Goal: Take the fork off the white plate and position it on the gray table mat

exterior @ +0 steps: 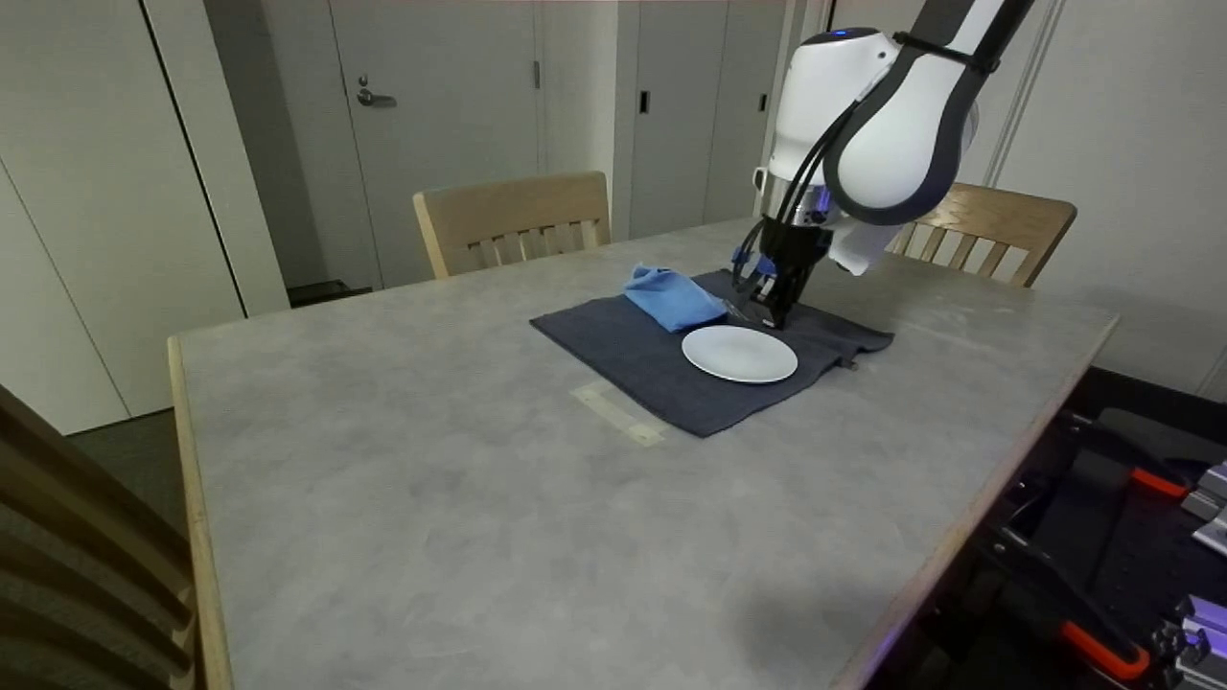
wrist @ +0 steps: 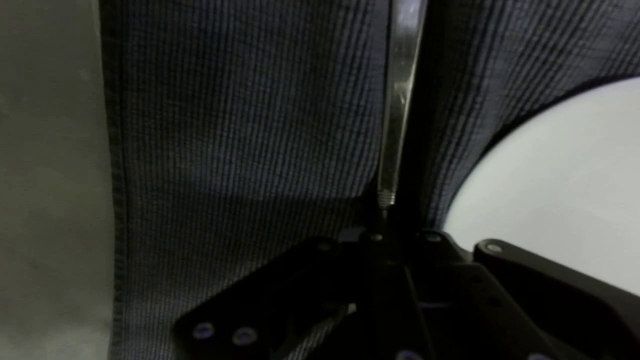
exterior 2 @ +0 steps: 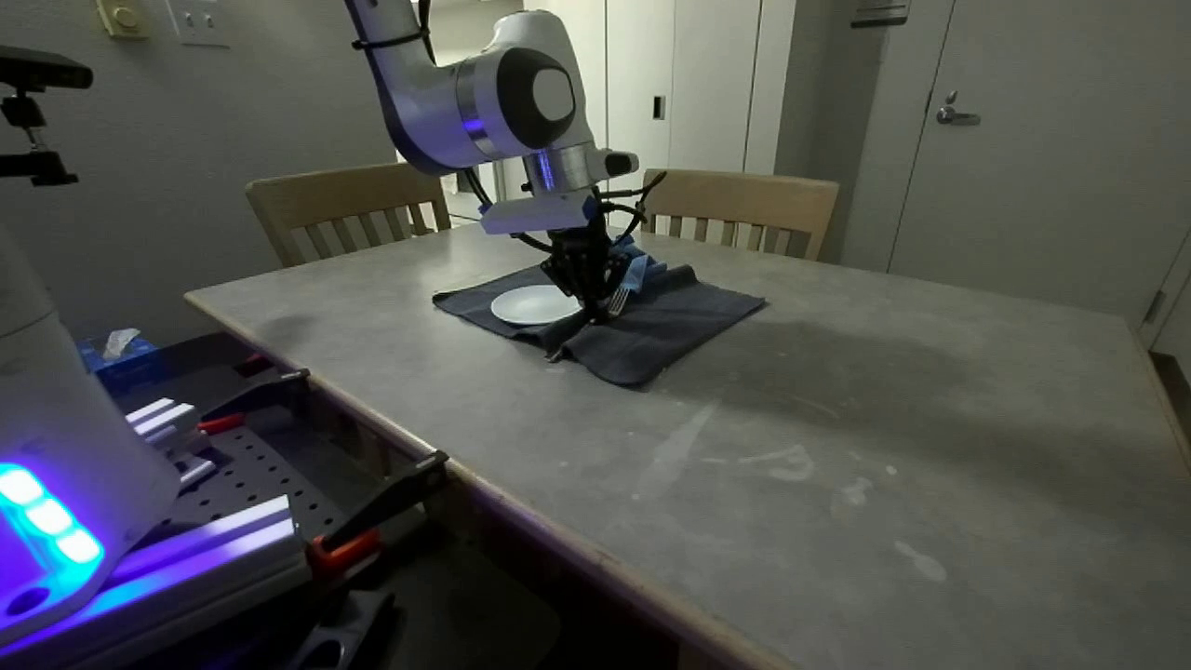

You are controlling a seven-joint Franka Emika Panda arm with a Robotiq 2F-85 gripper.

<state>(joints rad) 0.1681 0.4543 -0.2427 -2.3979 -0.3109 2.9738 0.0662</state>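
Note:
The gray table mat [exterior: 644, 368] lies on the table with a ridge or fold in it near my gripper. The white plate [exterior: 739, 355] rests on it with nothing on it, and also shows at the right of the wrist view [wrist: 560, 185]. My gripper [wrist: 387, 227] is low beside the plate, its jaws close together around the neck of the silvery fork [wrist: 400, 95]; it appears shut on it. The fingertips themselves are dark. The fork's handle runs along the mat's fold, and its tines [exterior 2: 618, 301] show beside the gripper [exterior 2: 595, 302] over the mat, off the plate.
A folded bright-blue cloth [exterior: 676, 299] lies on the mat beyond the plate. Pale tape [exterior: 616, 414] is stuck to the tabletop near the mat. Wooden chairs [exterior: 518, 218] stand behind the table. Clamps [exterior 2: 349, 549] grip the table's edge by the robot base.

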